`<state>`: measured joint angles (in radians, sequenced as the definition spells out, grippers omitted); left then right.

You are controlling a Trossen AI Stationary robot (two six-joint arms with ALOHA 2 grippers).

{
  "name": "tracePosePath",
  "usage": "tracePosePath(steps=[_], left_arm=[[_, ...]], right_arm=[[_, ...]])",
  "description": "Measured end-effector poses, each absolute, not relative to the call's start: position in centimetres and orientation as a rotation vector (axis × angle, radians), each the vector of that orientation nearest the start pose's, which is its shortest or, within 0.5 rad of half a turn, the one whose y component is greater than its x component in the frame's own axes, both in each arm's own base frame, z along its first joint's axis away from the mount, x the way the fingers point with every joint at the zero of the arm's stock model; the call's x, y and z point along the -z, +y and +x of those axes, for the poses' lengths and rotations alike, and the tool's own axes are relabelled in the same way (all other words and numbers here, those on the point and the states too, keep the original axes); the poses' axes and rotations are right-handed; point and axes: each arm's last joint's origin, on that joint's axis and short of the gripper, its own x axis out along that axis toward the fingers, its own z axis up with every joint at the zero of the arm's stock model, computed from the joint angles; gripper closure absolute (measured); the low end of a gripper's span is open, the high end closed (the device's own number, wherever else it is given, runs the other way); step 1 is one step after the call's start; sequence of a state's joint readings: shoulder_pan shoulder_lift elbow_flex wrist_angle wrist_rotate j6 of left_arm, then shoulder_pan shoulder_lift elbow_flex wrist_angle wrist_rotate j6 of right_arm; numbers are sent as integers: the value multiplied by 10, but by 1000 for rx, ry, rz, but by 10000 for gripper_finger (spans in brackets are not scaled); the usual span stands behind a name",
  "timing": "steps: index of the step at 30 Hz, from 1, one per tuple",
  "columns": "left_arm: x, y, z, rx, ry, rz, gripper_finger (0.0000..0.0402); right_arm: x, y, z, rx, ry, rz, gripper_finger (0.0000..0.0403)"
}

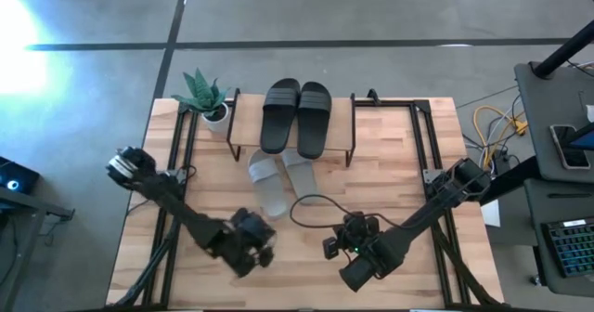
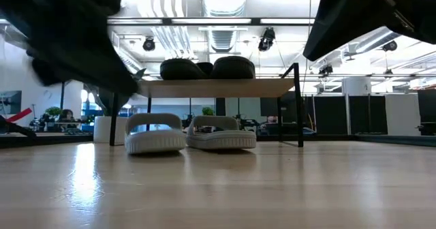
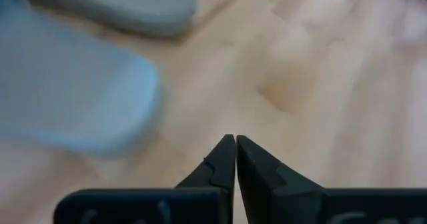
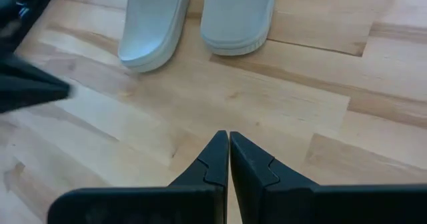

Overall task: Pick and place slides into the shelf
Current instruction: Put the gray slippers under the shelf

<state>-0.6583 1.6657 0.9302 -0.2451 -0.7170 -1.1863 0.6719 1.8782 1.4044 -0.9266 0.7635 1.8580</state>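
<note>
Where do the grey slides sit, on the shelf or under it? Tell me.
Partly under it. The grey slides lie on the table, toes beneath the shelf, heels sticking out; the black slides sit on top.

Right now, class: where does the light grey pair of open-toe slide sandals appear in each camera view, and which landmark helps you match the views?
High view: light grey pair of slide sandals at centre, partly under the small wooden-topped shelf.
Low view: left of centre, on the tabletop beneath the shelf.
Left wrist view: blurred, filling the upper left.
Right wrist view: two rounded ends at the top edge.
Shared landmark: the shelf carrying the matte black pair, in the high and low views only.
</note>
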Motion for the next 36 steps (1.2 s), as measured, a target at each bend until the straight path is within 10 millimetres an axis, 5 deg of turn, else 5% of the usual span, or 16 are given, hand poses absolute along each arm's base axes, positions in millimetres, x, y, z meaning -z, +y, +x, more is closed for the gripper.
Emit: tracePosePath(steps=[5,9,21,31,36], left_arm=[[-178,-185,220,-661,549,-718,402],[-170,-171,194,-907,512,-773,402],[-137,-109,201,-1086,452,-1017,402],[-120,-83,186,-1111,392,-1080,402],[-116,-76,196,-1107,369,-1071,402]], right_arm=[[-208,207,293,888,571,755,394],[-207,207,293,892,569,746,394],[-206,205,293,899,552,737,394],[-207,207,293,890,562,734,394],[-207,207,292,891,563,732,394]])
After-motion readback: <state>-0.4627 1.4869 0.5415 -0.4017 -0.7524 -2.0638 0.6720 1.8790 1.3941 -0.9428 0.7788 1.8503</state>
